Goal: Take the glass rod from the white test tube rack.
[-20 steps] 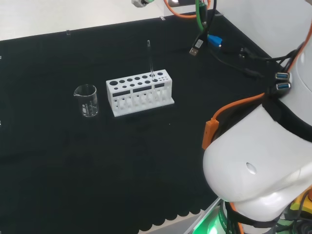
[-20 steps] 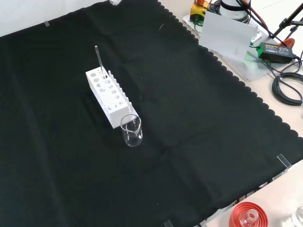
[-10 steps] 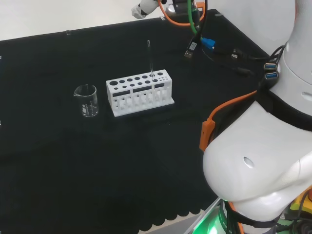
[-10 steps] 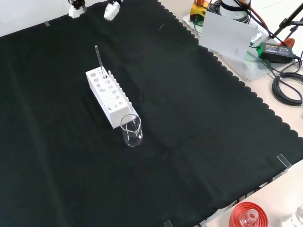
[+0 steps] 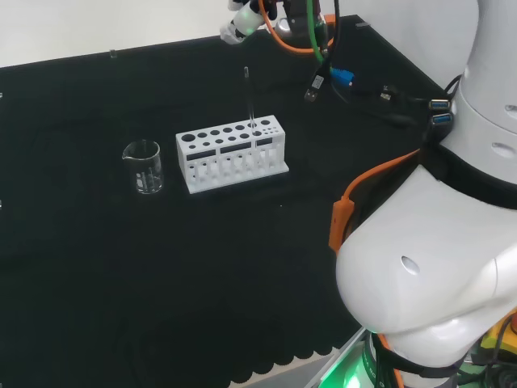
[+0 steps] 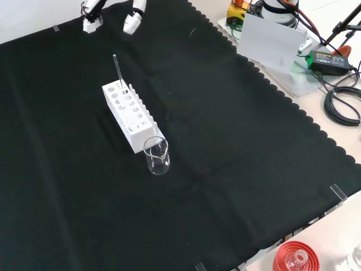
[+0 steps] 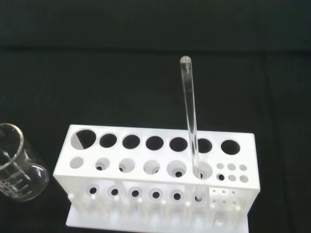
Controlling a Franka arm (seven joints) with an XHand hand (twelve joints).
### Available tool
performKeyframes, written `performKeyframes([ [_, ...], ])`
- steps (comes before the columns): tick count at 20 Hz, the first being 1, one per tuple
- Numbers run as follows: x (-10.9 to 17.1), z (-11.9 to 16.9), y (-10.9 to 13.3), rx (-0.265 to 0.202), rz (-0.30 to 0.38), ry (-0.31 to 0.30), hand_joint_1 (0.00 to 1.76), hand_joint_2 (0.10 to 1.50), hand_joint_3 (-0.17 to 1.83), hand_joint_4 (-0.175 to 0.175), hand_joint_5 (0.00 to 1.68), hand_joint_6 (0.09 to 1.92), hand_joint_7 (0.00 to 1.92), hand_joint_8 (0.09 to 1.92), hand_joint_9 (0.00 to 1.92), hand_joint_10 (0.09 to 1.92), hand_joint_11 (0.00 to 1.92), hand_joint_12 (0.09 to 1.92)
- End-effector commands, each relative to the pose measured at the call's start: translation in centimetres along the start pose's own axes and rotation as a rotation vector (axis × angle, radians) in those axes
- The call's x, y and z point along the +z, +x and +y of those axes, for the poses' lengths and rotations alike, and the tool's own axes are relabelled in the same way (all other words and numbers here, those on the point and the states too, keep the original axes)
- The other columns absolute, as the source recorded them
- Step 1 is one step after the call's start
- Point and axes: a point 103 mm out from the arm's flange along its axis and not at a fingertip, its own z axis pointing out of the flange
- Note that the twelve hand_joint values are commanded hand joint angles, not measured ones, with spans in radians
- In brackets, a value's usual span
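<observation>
Glass rod [image 7: 190, 121] stands in the rack [image 7: 155, 174]; front view shows the hand's [image 6: 134, 17] spread, empty fingers.

I see even, bright light from overhead; my black cloth [image 6: 237, 169] swallows shadows. The white rack [image 7: 160, 179] glares slightly, and the glass rod [image 7: 190, 131] stays crisp.

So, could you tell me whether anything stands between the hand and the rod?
Nothing visible does. The hand hangs beyond the rack, and only bare cloth lies between it and the rod.
</observation>
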Motion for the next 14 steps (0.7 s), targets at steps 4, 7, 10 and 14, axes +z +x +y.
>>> performKeyframes([
  [4,1.4,1.1,-0.2,-0.001,-0.014,0.045,0.7,0.79,0.45,-0.089,0.27,0.66,0.49,0.88,0.71,0.87,0.6,1.36],
  [7,1.6,1.2,-0.3,-0.005,-0.014,0.051,0.7,0.79,0.45,-0.089,0.28,0.66,0.5,0.88,0.72,0.87,0.61,1.36],
  [10,2.8,1.4,-0.4,0.002,-0.019,0.063,0.7,0.79,0.45,-0.09,0.28,0.67,0.5,0.88,0.72,0.87,0.61,1.36],
  [14,4.4,1.5,-1.0,0.004,0.001,0.068,0.7,0.79,0.46,-0.09,0.28,0.68,0.51,0.88,0.72,0.87,0.61,1.36],
])
